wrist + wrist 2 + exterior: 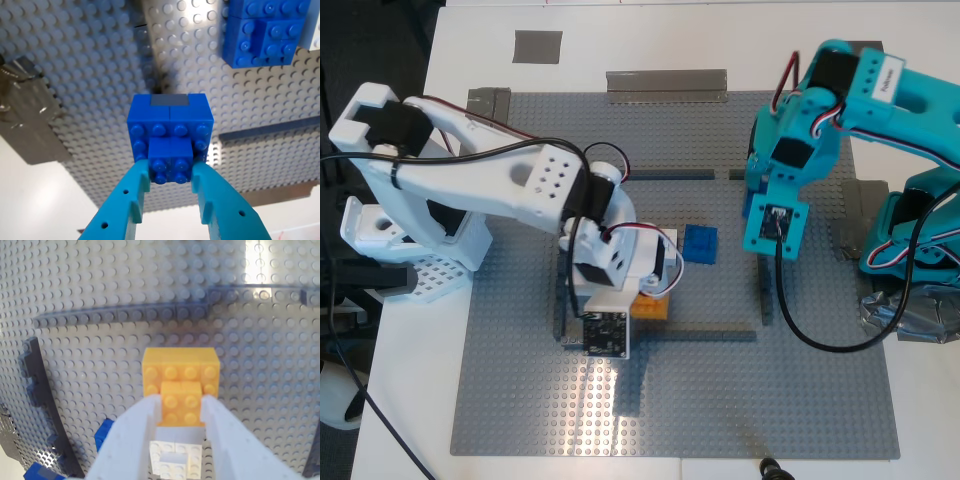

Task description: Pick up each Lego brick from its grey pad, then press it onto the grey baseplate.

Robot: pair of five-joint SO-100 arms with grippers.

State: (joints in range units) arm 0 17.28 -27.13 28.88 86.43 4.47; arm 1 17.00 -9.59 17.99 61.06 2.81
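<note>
My first hand [171, 172], teal arm, clamped on blue brick [170, 137], held above baseplate [75, 65]. Another blue brick [699, 243] sits on baseplate inside dark outline, just beside teal arm in exterior view. My second hand [181, 412], white arm, clamped on orange brick [181, 375], low over baseplate centre. White brick [175, 460] visible between its fingers. Grey pad [537, 46] lies on tabletop [650, 40] beyond baseplate.

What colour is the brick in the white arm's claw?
Bright orange. The orange brick sits between my second gripper's white fingers, clearest in the second wrist view.
</note>
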